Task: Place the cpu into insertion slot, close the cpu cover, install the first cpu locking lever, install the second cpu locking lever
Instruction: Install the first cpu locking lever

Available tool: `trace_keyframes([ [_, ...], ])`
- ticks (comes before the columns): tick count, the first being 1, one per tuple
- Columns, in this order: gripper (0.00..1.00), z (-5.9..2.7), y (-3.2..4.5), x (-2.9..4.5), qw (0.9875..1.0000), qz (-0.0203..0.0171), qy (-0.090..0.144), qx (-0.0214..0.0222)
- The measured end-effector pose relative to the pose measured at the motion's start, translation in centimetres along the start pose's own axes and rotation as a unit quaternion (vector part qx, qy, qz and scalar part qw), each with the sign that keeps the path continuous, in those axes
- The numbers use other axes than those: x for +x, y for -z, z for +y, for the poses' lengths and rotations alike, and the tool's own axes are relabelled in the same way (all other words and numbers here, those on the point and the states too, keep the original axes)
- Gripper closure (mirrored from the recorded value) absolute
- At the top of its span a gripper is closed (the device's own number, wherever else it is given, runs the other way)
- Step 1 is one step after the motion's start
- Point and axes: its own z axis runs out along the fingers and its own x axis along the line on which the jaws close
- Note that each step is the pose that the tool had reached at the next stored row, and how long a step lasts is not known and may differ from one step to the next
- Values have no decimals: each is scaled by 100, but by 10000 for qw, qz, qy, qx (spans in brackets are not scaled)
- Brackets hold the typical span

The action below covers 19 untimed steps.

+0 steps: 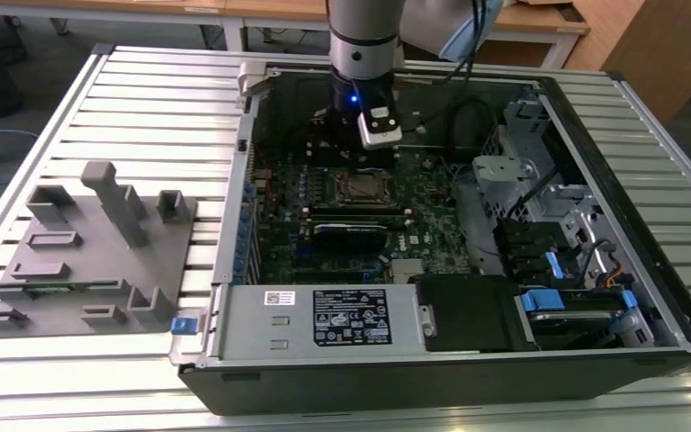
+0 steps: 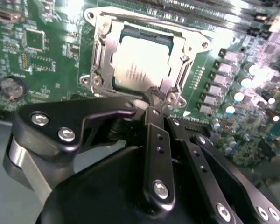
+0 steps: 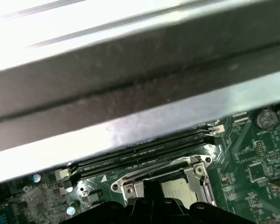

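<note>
The cpu (image 2: pixel 139 65), with its silvery top, lies seated in the insertion slot (image 1: pixel 362 187) on the green motherboard. The cpu cover (image 2: pixel 101 56) lies flat over it, framing the chip through its square cut-out. My gripper (image 2: pixel 153 101) hangs just above the edge of the socket frame with its black fingers (image 2: pixel 151 140) brought together; I see nothing between the tips. In the first wrist view the cpu (image 3: pixel 178 188) and the cover frame (image 3: pixel 130 184) sit just past the gripper's dark tip. A thin wire lever (image 3: pixel 154 169) runs along that frame edge.
The open computer case (image 1: pixel 586 180) surrounds the board; its wall (image 3: pixel 130 93) looms close to the wrist. Memory slots (image 3: pixel 144 150) run beside the socket. A long black card (image 1: pixel 348 236) and a power supply (image 1: pixel 321 315) lie nearer. A grey fixture (image 1: pixel 94 243) stands at the exterior view's left.
</note>
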Motion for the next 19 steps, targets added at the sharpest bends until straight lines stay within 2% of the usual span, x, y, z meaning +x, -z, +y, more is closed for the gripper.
trace_keyframes([
  [2,89,1,28,-1,10000,0,5,0],
  [10,89,13,18,-46,9998,23,221,-5],
  [19,89,34,-10,-121,9985,55,540,-13],
])
